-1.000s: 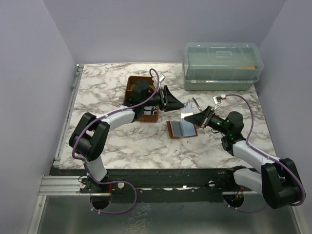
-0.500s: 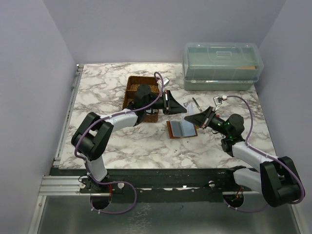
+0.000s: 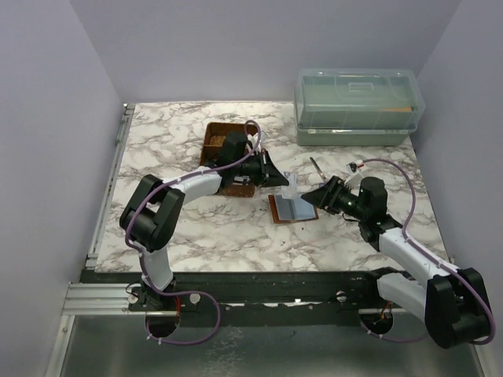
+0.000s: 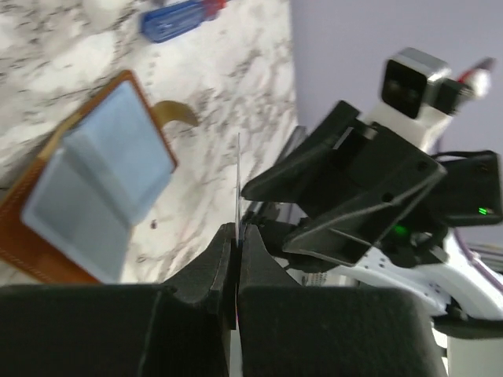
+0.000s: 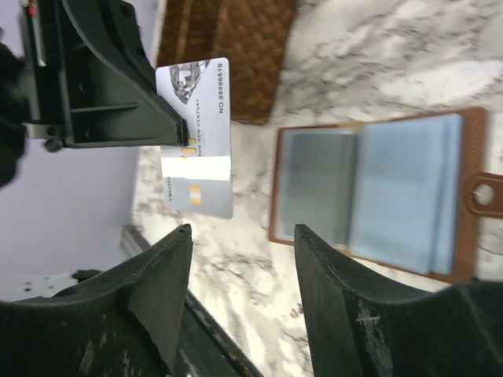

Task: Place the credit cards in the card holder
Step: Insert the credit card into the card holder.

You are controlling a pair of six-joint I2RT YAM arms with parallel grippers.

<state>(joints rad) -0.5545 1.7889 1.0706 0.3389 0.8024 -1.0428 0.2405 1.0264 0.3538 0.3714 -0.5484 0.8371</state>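
The card holder (image 3: 292, 208) lies open on the marble, brown with pale blue inner pockets; it also shows in the left wrist view (image 4: 86, 188) and the right wrist view (image 5: 377, 188). My left gripper (image 3: 281, 174) (image 4: 237, 232) is shut on a grey credit card (image 3: 291, 185), which hangs above the holder's far edge. From the left wrist the credit card (image 4: 237, 177) is seen edge-on; the right wrist shows the credit card's printed face (image 5: 196, 141). My right gripper (image 3: 314, 195) (image 5: 242, 228) is open just right of the holder, empty, apart from the card.
A brown divided basket tray (image 3: 224, 141) (image 5: 236, 55) sits behind the left gripper. A clear lidded green box (image 3: 357, 106) stands at the back right. A thin dark tool (image 3: 315, 167) with a blue and red handle (image 4: 181, 16) lies behind the holder.
The left gripper moved in and shut on the card that the right gripper held. The right gripper opened, let go of it and drew back a little.
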